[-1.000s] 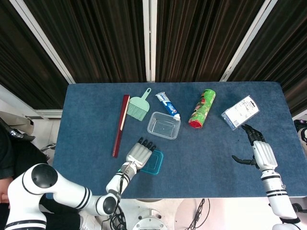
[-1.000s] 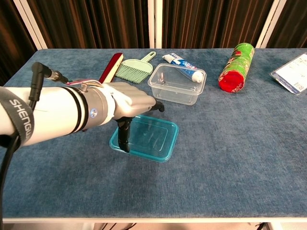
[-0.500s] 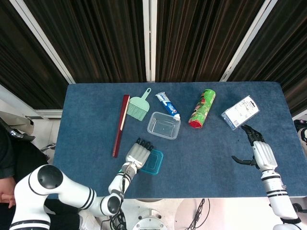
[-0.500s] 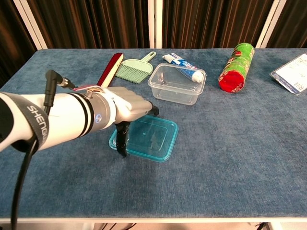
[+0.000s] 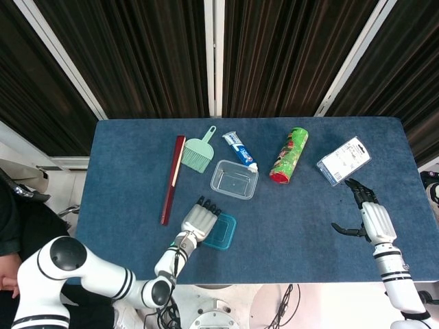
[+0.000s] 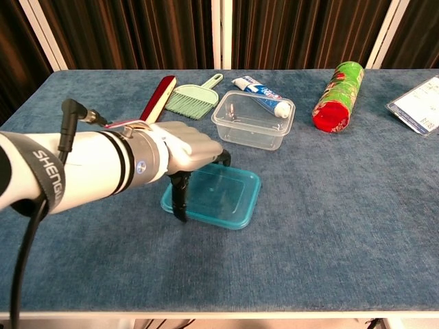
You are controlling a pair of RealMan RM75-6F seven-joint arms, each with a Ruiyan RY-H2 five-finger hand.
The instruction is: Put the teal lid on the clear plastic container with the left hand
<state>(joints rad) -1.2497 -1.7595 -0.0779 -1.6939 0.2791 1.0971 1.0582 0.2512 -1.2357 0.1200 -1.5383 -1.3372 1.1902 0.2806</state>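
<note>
The teal lid (image 5: 223, 234) (image 6: 221, 197) lies low over the blue table (image 5: 309, 212), near its front edge. My left hand (image 5: 199, 221) (image 6: 184, 152) grips the lid's left end, with the thumb down at the near rim and the fingers over the far rim. The lid looks tipped, its near edge showing thick. The clear plastic container (image 5: 234, 179) (image 6: 252, 120) stands open and empty just behind the lid, a short gap away. My right hand (image 5: 369, 218) hovers open over the table's front right, holding nothing; only the head view shows it.
Behind the container lie a toothpaste tube (image 5: 239, 151) (image 6: 264, 97), a mint dustpan brush (image 5: 200, 152) (image 6: 193, 100) and a red stick (image 5: 173, 178) (image 6: 158, 96). A green can (image 5: 289, 155) (image 6: 337, 96) and a white packet (image 5: 343, 160) (image 6: 418, 103) lie to the right.
My left hand closed on the lid's left end, and the lid shifted slightly right and toward the container with it. The right hand has stayed still.
</note>
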